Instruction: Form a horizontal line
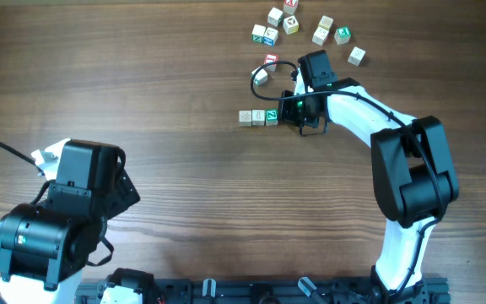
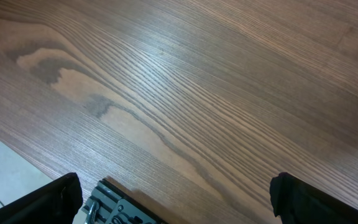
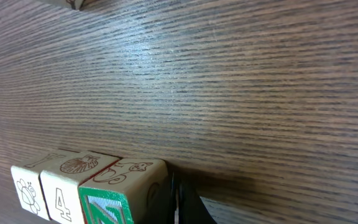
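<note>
Three pale wooden letter cubes touch side by side as the horizontal line in the overhead view; the rightmost one carries a green mark. The same row fills the lower left of the right wrist view, its green-faced cube nearest. My right gripper sits right at the row's right end, shut, its dark fingertips pressed together against the end cube's side and holding nothing. My left gripper hovers over bare table at the near left, open, with nothing between its fingers.
Several loose cubes with red, blue and green marks lie scattered at the far right. One more cube rests just beyond the row, by the right arm's cable. The table's front rail shows under the left gripper.
</note>
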Available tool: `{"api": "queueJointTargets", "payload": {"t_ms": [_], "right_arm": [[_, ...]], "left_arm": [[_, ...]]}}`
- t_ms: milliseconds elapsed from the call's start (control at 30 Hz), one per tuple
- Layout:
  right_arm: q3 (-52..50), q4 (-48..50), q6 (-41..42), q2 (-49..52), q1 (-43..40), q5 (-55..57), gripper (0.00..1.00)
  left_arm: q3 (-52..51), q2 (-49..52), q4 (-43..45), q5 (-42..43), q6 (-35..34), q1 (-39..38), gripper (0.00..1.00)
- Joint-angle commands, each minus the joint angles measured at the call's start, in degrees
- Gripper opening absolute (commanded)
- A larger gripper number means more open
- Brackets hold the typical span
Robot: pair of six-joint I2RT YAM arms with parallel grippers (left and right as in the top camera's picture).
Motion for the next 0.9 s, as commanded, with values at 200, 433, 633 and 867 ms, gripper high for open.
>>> {"api": "queueJointTargets", "payload": {"t_ms": [200, 433, 633, 867], "right_arm": [[-0.31, 0.9, 0.39, 1.05, 1.6, -3.28, 0.04], [-0.31, 1.11, 3.58, 1.05, 1.73, 4.9, 0.05], [0.37, 3.41, 4.17, -0.28, 1.36, 12.5, 0.05], [0.85, 4.59, 2.93, -9.2, 3.85, 15.26, 0.17]], "left_arm": [[-0.24, -0.37, 0.15, -0.92, -1.2, 0.48, 1.0], [-0.24, -0.37, 0.15, -0.92, -1.2, 0.48, 1.0], [-0.24, -0.37, 0.15, -0.92, -1.2, 0.48, 1.0], [-0.24, -0.37, 0.15, -0.92, -1.2, 0.48, 1.0]]}}
